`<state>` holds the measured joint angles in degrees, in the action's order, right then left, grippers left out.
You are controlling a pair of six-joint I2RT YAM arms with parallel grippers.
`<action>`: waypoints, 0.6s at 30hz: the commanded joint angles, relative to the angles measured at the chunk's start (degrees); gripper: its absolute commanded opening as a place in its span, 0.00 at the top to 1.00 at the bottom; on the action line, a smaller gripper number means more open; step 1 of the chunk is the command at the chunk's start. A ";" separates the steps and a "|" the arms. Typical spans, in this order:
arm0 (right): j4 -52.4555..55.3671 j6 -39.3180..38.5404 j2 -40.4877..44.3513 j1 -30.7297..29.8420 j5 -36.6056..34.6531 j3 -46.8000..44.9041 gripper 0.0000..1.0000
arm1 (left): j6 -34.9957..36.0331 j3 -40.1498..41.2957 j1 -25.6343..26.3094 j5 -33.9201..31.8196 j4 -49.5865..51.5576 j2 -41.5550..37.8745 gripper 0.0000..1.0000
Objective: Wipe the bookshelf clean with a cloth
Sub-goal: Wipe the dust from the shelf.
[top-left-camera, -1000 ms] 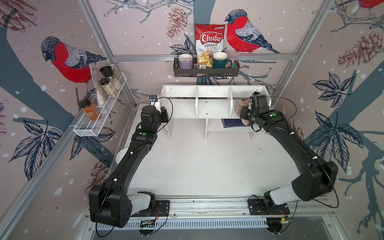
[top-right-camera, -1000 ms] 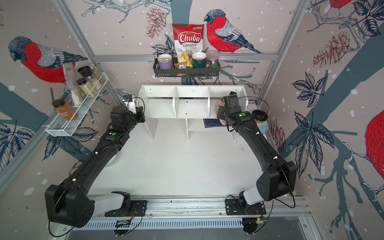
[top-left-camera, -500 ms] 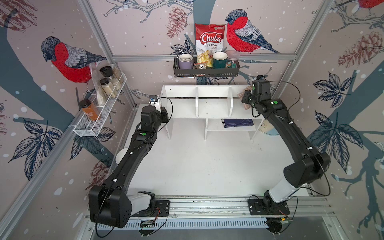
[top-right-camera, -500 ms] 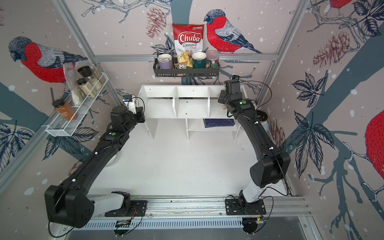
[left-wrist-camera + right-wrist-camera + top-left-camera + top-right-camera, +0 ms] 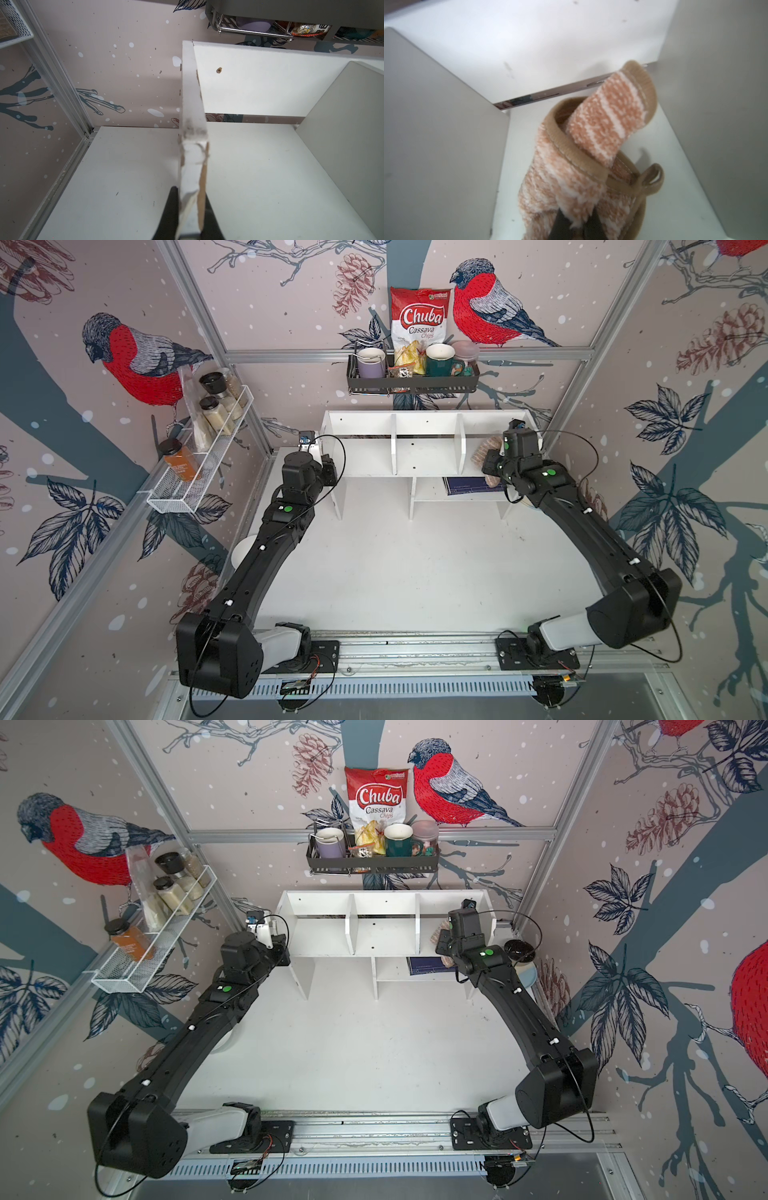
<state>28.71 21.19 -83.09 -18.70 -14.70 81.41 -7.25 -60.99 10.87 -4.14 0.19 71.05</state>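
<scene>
The white bookshelf (image 5: 424,456) (image 5: 382,936) stands at the back of the table. My left gripper (image 5: 328,460) (image 5: 282,948) is shut on the front edge of its left end panel; in the left wrist view the black fingers (image 5: 172,207) clamp the chipped white board (image 5: 192,133), with the gripper (image 5: 192,199) astride it. My right gripper (image 5: 490,464) (image 5: 444,942) reaches into the right compartment. It is shut on the tan striped cloth (image 5: 591,155) (image 5: 484,450) (image 5: 438,934), which bunches on the compartment floor ahead of the gripper (image 5: 577,220).
A black wall rack (image 5: 411,383) with mugs and a chips bag hangs above the shelf. A wire basket (image 5: 187,485) of jars hangs on the left wall. A dark blue book (image 5: 465,485) lies on the lower shelf. A dark bowl (image 5: 519,950) sits right of the shelf.
My right gripper with the cloth rose toward the shelf's back top edge half a second ago and has come back down into the right compartment. The left arm has not moved.
</scene>
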 commanded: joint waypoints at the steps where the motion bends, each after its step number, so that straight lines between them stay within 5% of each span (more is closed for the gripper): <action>1: 0.48 -1.25 -0.26 1.87 -4.76 0.91 1.00 | -7.69 -0.67 0.11 2.86 -1.42 -0.30 1.00; 8: 5.15 -6.11 -6.42 -1.73 -9.79 16.93 1.00 | -7.70 -0.52 0.11 2.69 -1.53 -0.62 1.00; 12: 9.17 -10.22 -9.87 -11.21 -16.71 29.09 1.00 | -7.54 -0.53 0.02 2.54 -1.49 -0.84 1.00; 18: 7.32 -13.53 -12.82 -25.77 -25.41 35.41 1.00 | -7.78 -0.53 -0.04 2.67 -1.58 -0.54 1.00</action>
<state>35.99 10.92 -94.54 -40.45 -33.36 115.18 -7.53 -61.01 10.92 -4.34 0.56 70.74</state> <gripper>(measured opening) 0.073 0.121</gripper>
